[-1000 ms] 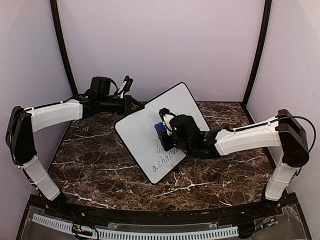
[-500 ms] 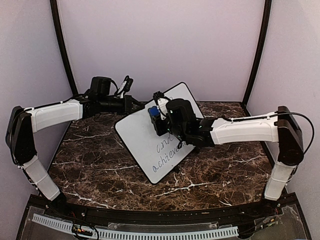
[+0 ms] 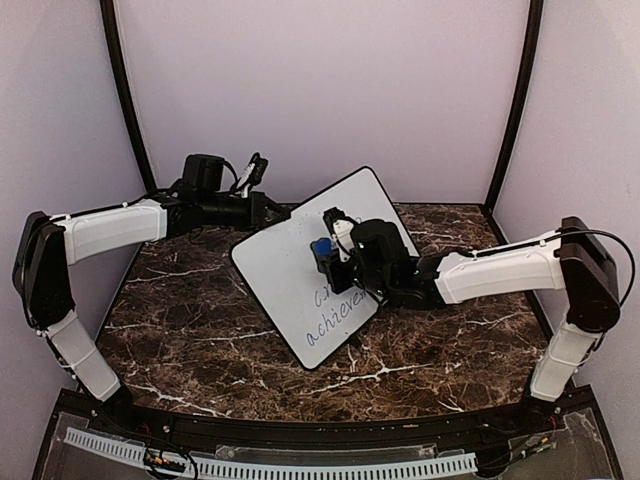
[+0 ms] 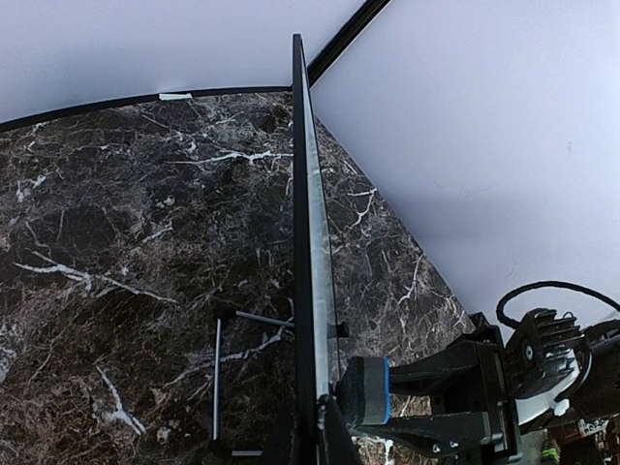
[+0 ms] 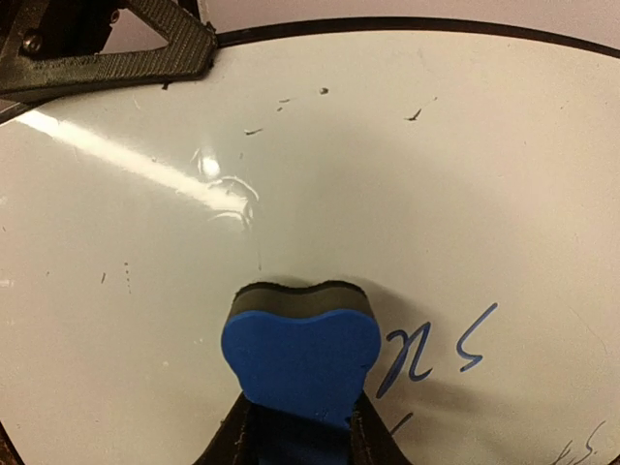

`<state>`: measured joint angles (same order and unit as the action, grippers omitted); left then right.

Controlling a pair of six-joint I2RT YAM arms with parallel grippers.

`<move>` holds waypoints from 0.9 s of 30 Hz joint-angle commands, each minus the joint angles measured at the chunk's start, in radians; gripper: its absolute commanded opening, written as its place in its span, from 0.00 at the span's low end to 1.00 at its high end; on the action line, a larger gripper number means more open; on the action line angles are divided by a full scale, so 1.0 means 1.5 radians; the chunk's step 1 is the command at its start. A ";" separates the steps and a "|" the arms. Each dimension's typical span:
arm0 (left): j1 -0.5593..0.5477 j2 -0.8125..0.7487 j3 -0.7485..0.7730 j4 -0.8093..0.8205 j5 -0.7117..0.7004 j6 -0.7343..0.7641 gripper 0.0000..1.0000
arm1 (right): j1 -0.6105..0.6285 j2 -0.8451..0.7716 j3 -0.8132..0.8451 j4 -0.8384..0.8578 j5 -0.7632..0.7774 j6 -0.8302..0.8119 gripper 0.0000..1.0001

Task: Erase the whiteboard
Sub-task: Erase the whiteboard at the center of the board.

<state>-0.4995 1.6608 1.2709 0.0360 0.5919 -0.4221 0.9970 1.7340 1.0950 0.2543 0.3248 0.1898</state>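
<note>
Above the far side of the bench (image 3: pixel 180 320), the left arm (image 3: pixel 110 228) is reaching in level, its jaws clamping shut on the upper-left edge of the tilted whiteboard (image 3: pixel 285 270). The right arm (image 3: pixel 495 272) is stretching across, jaws pinching the blue eraser (image 3: pixel 321 247) against the board's face, now sitting lower, nearer the writing (image 3: pixel 338 310), than half a second ago.

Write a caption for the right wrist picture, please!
A blue eraser pressed against the whiteboard, right beside blue writing not yet wiped.

The dark, white-veined marble table (image 3: pixel 200 330) bears 1 thin black wire stand (image 4: pixel 215 378).
</note>
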 commanded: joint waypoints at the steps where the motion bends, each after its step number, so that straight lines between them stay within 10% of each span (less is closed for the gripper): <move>1: -0.021 0.012 -0.004 -0.009 0.031 0.032 0.00 | 0.015 -0.005 -0.034 -0.012 -0.001 0.029 0.25; 15: -0.024 0.020 -0.017 0.020 0.059 0.001 0.00 | 0.019 0.075 0.073 0.084 0.085 -0.033 0.26; 27: -0.024 0.016 -0.009 0.004 0.047 0.014 0.00 | 0.003 -0.003 -0.118 0.130 0.055 0.021 0.26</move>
<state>-0.4938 1.6707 1.2709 0.0498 0.6086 -0.4332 1.0241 1.7584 1.0222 0.4515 0.4221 0.1844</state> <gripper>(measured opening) 0.053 0.261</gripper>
